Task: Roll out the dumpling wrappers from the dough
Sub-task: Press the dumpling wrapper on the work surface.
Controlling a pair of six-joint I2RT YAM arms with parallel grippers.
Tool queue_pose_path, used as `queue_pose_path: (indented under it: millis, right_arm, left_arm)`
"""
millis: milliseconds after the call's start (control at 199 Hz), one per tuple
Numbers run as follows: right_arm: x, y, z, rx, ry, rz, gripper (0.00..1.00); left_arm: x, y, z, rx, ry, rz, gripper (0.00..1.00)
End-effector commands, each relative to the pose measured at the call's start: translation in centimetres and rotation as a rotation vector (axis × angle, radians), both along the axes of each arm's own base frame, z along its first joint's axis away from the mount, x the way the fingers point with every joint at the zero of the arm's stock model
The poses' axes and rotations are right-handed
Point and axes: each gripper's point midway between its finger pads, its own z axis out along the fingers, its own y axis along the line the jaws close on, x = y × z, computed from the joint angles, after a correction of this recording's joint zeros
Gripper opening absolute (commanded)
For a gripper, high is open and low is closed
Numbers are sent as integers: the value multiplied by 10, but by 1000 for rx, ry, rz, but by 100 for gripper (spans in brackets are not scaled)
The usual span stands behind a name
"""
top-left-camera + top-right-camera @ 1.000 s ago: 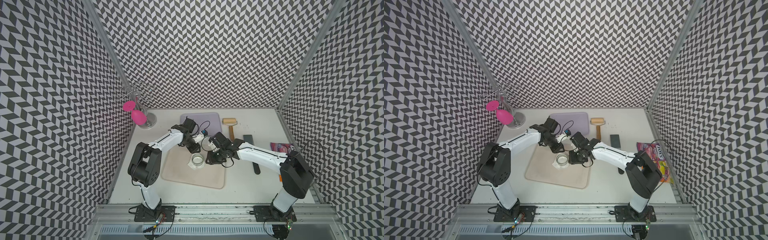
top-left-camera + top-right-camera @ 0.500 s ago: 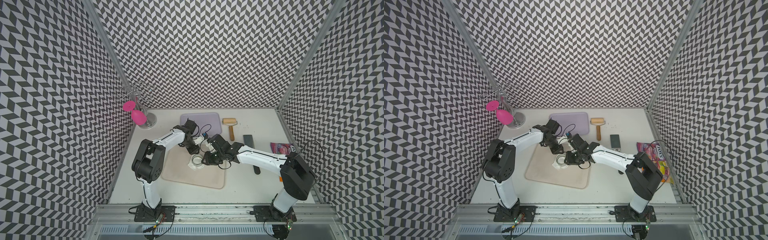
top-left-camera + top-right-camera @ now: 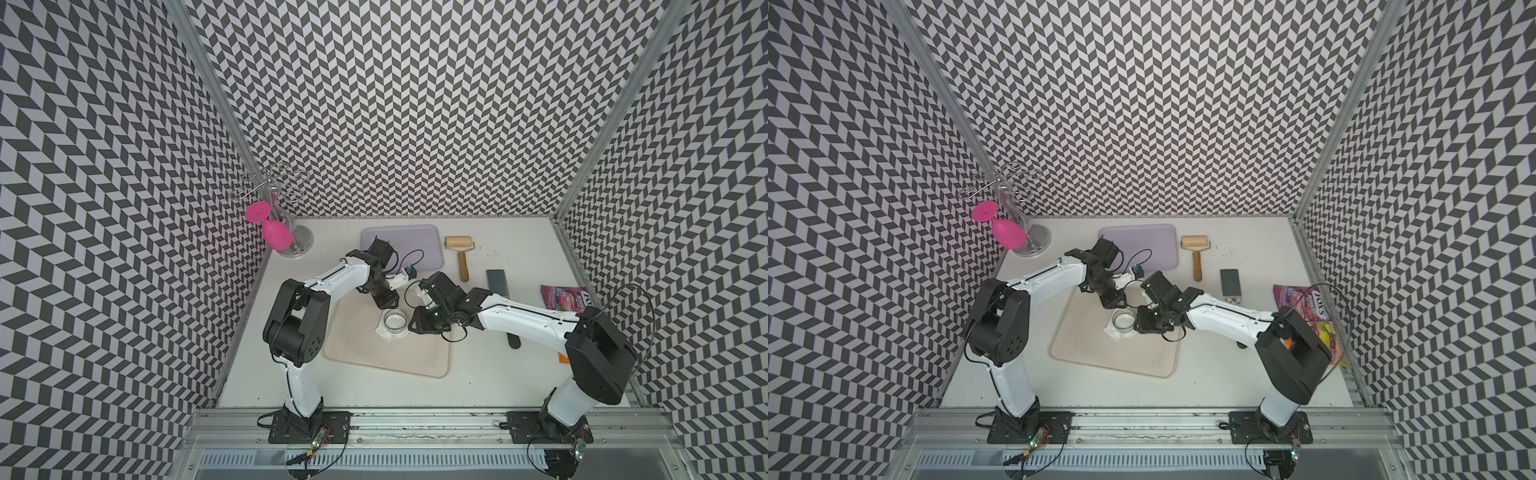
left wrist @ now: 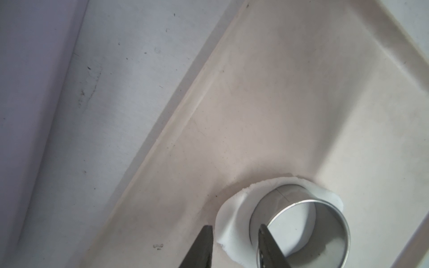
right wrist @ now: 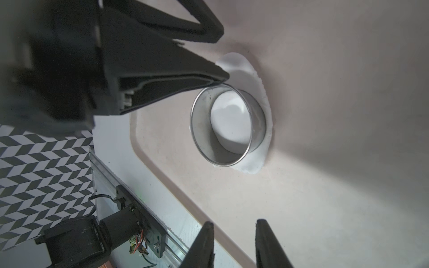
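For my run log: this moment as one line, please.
ring: upright on dough | left hand: open, at ring rim | right hand: open, empty

In a top view, the metal ring cutter stood on the flattened white dough in the far half of the beige tray, the left gripper hung over that tray's far edge, the right gripper over its right half, and a rolling pin lay beyond its far right corner.
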Motion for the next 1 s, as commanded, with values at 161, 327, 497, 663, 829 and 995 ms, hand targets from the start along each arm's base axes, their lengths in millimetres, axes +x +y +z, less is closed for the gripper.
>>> queue_pose_path:
  millis: [161, 327, 497, 663, 829, 995]
  right_arm:
    - [4, -21, 15, 37, -32, -45, 33]
    - [7, -33, 22, 41, -45, -68, 33]
    - [10, -42, 28, 39, -55, -83, 33]
    - [9, -47, 30, 37, -58, -86, 33]
    - [9, -49, 30, 38, -59, -85, 33]
    - [8, -49, 30, 38, -56, -84, 33]
  left_arm:
    - [-20, -6, 23, -37, 28, -123, 35]
    - [-12, -6, 17, -13, 9, -110, 35]
    - [-10, -7, 8, 16, 14, -107, 35]
    - [-9, -8, -1, 46, 15, -108, 33]
    - [-11, -5, -9, 73, 21, -113, 32]
    - [-11, -3, -13, 84, 24, -114, 30]
